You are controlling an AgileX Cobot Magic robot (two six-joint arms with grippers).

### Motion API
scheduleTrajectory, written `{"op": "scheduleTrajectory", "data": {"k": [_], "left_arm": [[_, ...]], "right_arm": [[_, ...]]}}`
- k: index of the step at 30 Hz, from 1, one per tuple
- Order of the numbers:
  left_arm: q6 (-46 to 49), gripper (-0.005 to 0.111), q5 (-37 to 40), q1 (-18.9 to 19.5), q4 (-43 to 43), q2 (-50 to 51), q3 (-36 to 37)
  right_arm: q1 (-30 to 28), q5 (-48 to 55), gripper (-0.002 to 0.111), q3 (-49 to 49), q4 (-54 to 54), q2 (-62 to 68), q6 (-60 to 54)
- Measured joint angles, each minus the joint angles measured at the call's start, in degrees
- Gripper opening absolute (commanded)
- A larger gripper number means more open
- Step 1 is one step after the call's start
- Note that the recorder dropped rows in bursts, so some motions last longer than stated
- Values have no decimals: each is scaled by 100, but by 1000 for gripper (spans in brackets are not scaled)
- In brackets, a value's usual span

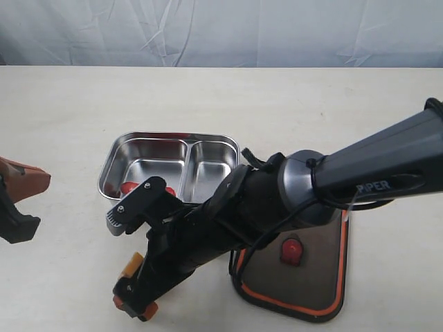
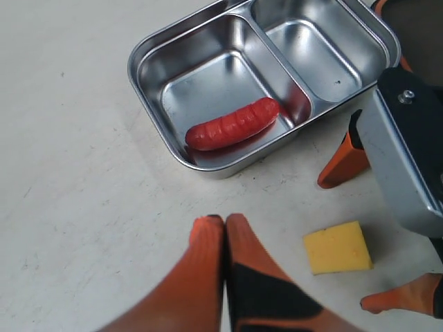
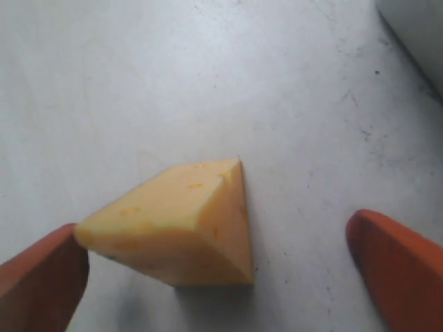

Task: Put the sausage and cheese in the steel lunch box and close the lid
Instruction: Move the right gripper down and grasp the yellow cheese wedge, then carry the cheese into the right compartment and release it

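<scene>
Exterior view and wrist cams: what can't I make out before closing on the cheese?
- Exterior view: the right arm hides most of the sausage and part of the lid.
- Right wrist view: the steel lunch box is only a blurred corner cut off by the edge.
- Right wrist view: whether a finger of the right end effector touches the cheese is unclear.

Sausage in open steel lunch box, cheese outside, lid beside

steel lunch box: polished mirror-bright metal | sausage: glossy, smooth, faintly ribbed skin | cheese: matt, waxy, lightly pitted | lid: smoky translucent plastic, orange rim seal | counter: matt off-white, finely scuffed | backdrop: creased pale cloth
</scene>
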Motion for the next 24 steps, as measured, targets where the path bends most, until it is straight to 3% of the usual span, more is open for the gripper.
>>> {"op": "scheduleTrajectory", "data": {"k": [2, 5, 17, 24], "left_arm": [[0, 0, 0, 0, 0, 0, 0], [0, 0, 0, 0, 0, 0, 0], [0, 0, -42, 0, 9, 0, 0], [0, 0, -56, 0, 12, 0, 0]], "right_arm": [[0, 0, 58, 0, 0, 0, -11], [0, 58, 3, 0, 64, 50, -11], [10, 411, -1, 0, 10, -305, -9], [-119, -1452, -1, 0, -348, -1658, -20]]}}
